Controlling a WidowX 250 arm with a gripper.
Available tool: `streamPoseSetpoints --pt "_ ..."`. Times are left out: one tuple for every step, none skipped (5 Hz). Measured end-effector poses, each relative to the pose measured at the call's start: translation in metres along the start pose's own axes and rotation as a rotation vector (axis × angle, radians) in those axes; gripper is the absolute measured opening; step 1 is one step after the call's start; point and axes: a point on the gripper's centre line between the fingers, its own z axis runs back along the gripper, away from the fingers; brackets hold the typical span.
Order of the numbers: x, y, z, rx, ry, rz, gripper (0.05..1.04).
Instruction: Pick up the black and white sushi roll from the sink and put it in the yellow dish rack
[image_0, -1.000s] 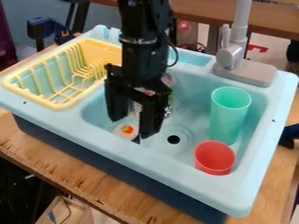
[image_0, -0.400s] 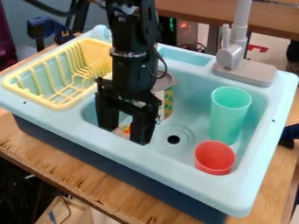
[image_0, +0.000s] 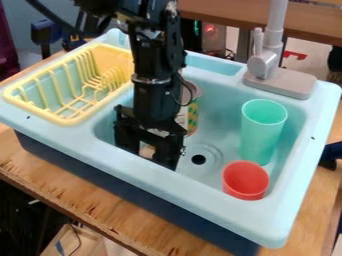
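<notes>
The black gripper (image_0: 145, 154) hangs low in the left part of the light blue sink (image_0: 220, 122), its two fingers apart. Between and behind the fingers, a small pale object (image_0: 147, 149) shows on the sink floor; whether they touch it I cannot tell. Just behind the gripper, at its right, stands a can (image_0: 192, 112) with a patterned side, partly covered by the arm.
A tall green cup (image_0: 262, 131) and a red cup (image_0: 245, 180) stand in the sink's right part. The yellow dish rack (image_0: 67, 114) lies to the left. A grey faucet (image_0: 267, 65) rises at the back right rim.
The gripper went left and down, then slightly right and lower into the sink. The can behind it came into view, and the pale object became more covered.
</notes>
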Motion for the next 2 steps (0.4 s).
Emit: streamPoseSetpoints --pt "0.0004 0.0018 -0.0035 0.005 0.018 0.031 0.692" --pt "0.0027 0.0015 -0.0002 0.007 0.007 0.047 0.589"
